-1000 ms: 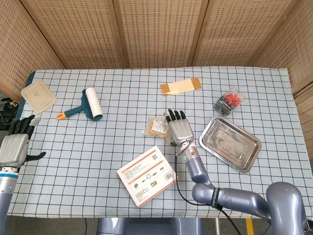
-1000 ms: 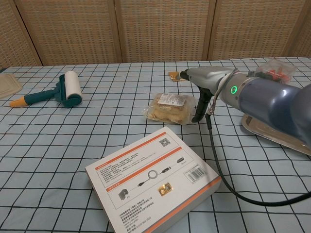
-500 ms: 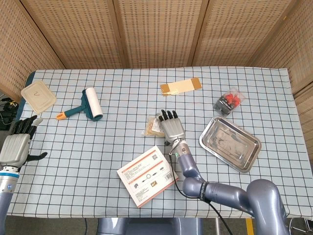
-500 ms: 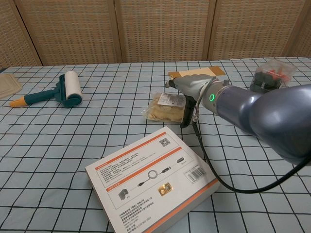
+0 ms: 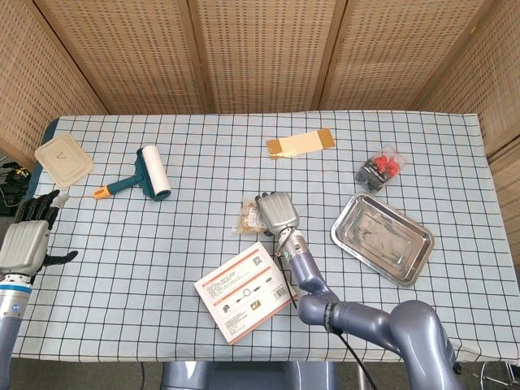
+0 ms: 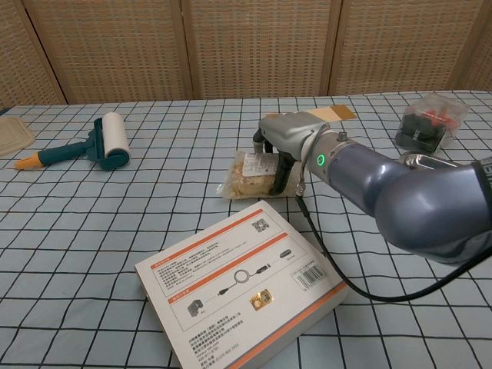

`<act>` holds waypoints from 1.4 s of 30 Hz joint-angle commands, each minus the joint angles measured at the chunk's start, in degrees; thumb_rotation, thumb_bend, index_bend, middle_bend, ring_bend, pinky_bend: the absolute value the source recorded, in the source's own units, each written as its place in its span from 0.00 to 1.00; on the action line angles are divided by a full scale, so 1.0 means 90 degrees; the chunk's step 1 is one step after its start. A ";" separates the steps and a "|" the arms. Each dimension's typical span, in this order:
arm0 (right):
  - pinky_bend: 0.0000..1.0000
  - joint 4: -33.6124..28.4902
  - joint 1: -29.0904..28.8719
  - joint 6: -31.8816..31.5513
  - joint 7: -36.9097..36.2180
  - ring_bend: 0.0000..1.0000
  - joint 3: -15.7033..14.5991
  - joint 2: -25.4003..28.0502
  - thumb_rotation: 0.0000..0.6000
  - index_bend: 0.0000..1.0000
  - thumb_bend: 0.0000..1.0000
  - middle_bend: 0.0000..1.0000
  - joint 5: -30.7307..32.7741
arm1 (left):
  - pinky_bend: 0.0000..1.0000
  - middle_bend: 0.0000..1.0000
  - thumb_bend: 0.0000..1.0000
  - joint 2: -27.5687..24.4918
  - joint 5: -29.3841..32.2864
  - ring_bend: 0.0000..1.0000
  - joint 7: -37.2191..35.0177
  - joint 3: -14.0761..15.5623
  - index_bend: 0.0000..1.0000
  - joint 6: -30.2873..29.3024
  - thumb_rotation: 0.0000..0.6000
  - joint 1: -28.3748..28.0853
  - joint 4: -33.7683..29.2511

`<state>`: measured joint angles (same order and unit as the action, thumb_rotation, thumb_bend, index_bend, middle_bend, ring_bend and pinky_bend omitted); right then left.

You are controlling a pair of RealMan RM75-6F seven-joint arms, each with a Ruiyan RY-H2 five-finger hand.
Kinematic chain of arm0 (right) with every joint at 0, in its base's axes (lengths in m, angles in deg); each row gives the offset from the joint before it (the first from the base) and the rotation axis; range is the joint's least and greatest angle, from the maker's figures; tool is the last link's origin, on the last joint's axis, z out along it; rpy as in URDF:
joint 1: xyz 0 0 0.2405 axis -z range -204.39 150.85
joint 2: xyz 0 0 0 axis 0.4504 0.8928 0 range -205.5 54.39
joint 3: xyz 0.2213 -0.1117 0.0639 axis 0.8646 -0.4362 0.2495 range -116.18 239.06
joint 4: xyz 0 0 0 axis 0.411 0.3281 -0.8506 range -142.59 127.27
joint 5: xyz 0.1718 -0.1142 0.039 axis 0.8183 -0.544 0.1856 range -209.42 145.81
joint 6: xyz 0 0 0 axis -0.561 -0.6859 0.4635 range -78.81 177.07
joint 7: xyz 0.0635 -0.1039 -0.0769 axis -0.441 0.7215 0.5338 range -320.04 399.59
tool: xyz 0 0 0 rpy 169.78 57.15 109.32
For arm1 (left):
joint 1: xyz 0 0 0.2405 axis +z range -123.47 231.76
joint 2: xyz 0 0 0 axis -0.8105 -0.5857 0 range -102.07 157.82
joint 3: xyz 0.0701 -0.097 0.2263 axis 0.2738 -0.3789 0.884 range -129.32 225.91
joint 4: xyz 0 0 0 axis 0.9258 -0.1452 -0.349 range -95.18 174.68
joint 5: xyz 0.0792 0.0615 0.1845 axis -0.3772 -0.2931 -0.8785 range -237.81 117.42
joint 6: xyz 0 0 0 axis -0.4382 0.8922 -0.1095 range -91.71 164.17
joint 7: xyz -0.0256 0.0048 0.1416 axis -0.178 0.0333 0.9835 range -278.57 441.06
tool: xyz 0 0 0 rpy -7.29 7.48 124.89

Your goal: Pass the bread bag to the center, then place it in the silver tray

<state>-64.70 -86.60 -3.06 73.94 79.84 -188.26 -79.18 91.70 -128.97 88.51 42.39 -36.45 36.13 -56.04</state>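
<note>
Bread bag (image 6: pixel 250 174) lies flat near table centre, just behind white box (image 6: pixel 244 289); long axis runs left-right; right hand (image 6: pixel 281 137) directly over its right end, fingers curled down onto it, grip looks begun, firmness unclear; silver tray (image 5: pixel 382 238) off toward right edge; left hand (image 5: pixel 26 240) at left edge, fingers apart, holding nothing, far from bag.

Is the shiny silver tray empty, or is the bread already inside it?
Empty. The silver metal tray shows only its bare bottom, and the clear bread bag lies on the checked tablecloth under the right hand.
</note>
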 commanded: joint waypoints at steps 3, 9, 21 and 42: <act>0.64 -0.0625 0.0205 -0.0396 -0.0040 0.48 0.0026 0.0429 1.00 0.72 0.33 0.51 -0.0268 | 0.00 0.00 0.03 0.0007 0.0045 0.00 0.0017 -0.0028 0.00 0.0032 1.00 0.0013 0.0011; 0.64 -0.1685 0.0704 -0.1084 0.0122 0.48 0.0158 0.1516 1.00 0.72 0.33 0.51 -0.0356 | 0.00 0.00 0.03 0.0015 -0.0023 0.00 0.0100 -0.0016 0.00 0.0001 1.00 0.0044 -0.0048; 0.63 -0.3322 0.2263 -0.1892 -0.0459 0.48 -0.0457 0.3528 1.00 0.72 0.33 0.50 -0.0751 | 0.00 0.00 0.03 0.0016 -0.0022 0.00 0.0298 -0.0036 0.00 -0.0047 1.00 0.0087 -0.0172; 0.55 -0.1879 0.3197 -0.1523 -0.1469 0.42 -0.1009 0.3131 1.00 0.66 0.32 0.43 -0.0839 | 0.00 0.00 0.03 0.0118 -0.0258 0.00 0.0553 0.0031 0.00 -0.0204 1.00 0.0167 -0.0291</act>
<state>-81.86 -58.14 -16.89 60.34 70.73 -159.81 -87.04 92.76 -131.31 93.52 42.69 -38.27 37.61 -58.70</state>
